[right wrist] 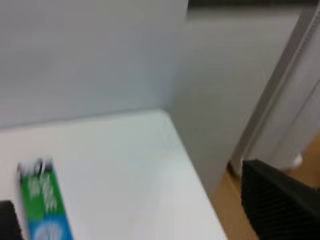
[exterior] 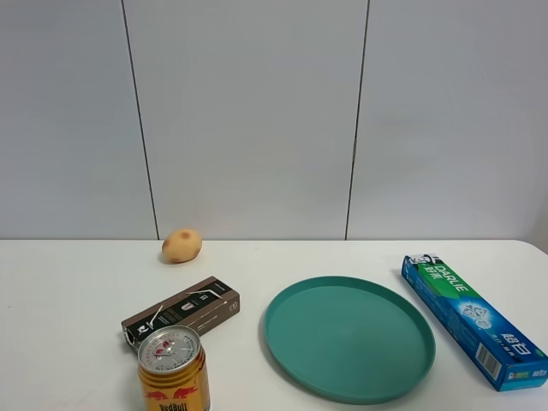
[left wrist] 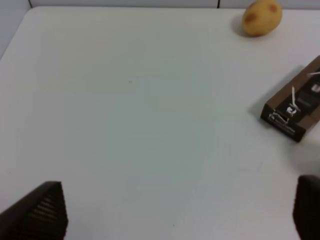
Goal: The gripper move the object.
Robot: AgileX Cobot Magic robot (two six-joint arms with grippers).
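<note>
The toothpaste carton (exterior: 473, 318) lies just right of the teal plate (exterior: 295, 342); brown box (exterior: 181, 312), can (exterior: 172, 368) and potato (exterior: 181, 245) sit left; both grippers' jaws spread, empty.

The high camera faces the wall across the table (exterior: 68, 282); both wrist cameras look down nearer, sharing its potato (exterior: 181, 245) and toothpaste carton (exterior: 475, 319).

Left gripper (left wrist: 175, 210) has black, ribbed, wedge-shaped fingers (left wrist: 42, 212); right gripper (right wrist: 135, 210) shows dark ribbed fingers (right wrist: 277, 202), blurred.
</note>
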